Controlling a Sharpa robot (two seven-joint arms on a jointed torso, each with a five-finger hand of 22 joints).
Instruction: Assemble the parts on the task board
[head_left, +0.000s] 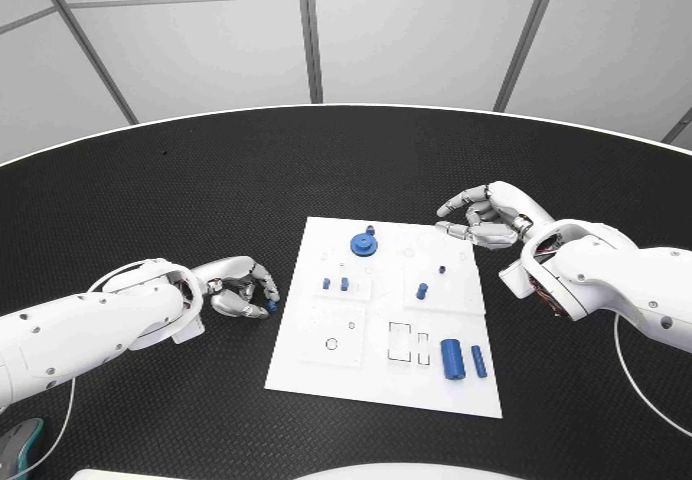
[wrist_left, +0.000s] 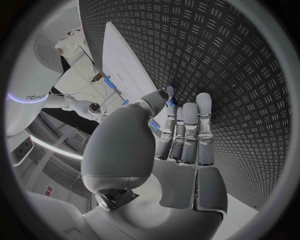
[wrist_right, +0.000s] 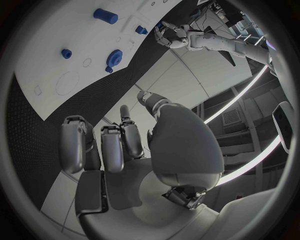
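The left robot hand (head_left: 240, 288) hovers low over the black table (head_left: 173, 200) beside the task board (head_left: 325, 370) — fingers curled around a small blue part (head_left: 270, 296). The right robot hand (head_left: 488, 215) hovers by the board's far corner, fingers loosely bent, holding nothing.

The left arm comes in low across the table with its left hand (head_left: 238, 288) curled, fingertips (wrist_left: 170, 98) pinching a small blue part (wrist_left: 170, 101), while the right arm bends in from the far side, its right hand (head_left: 488, 215) hovering with fingers (wrist_right: 112, 145) loosely curled, holding nothing.
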